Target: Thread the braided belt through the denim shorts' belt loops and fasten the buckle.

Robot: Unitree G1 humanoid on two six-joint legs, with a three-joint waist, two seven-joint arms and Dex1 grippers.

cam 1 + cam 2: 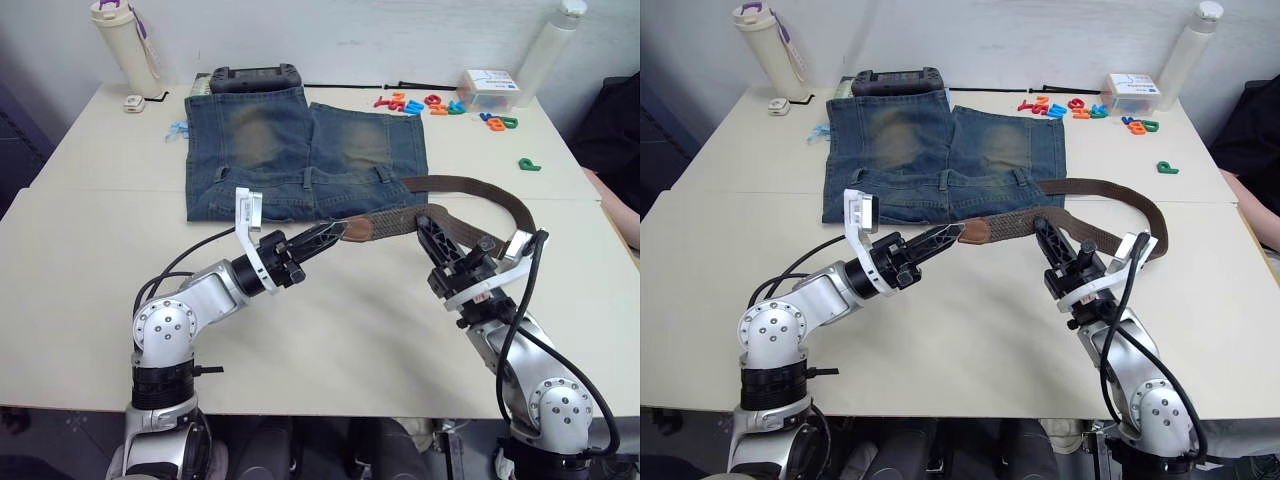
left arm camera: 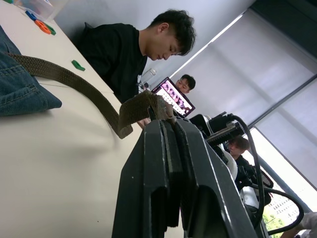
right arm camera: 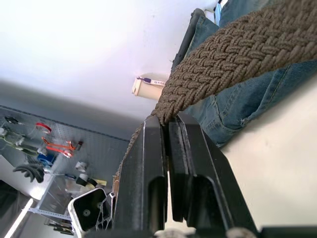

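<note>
Your two head views look down and forward over the surface point(image 1: 90, 240), sharing the denim shorts point(image 1: 300, 150) at centre. Your left wrist view sits low by the shorts, facing a seated person point(image 2: 124, 54); your right wrist view looks closely along the braided belt point(image 3: 237, 54) toward them.

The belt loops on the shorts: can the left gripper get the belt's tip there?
Probably yes. The left gripper holds the braided belt by its tan tip just beside the denim shorts waistband, nothing between.

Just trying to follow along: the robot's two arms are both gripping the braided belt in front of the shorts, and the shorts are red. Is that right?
Not quite: the denim shorts are blue, not red, as the left eye view shows. The rest holds: the left gripper and right gripper both grip the braided belt in front of the shorts.
</note>
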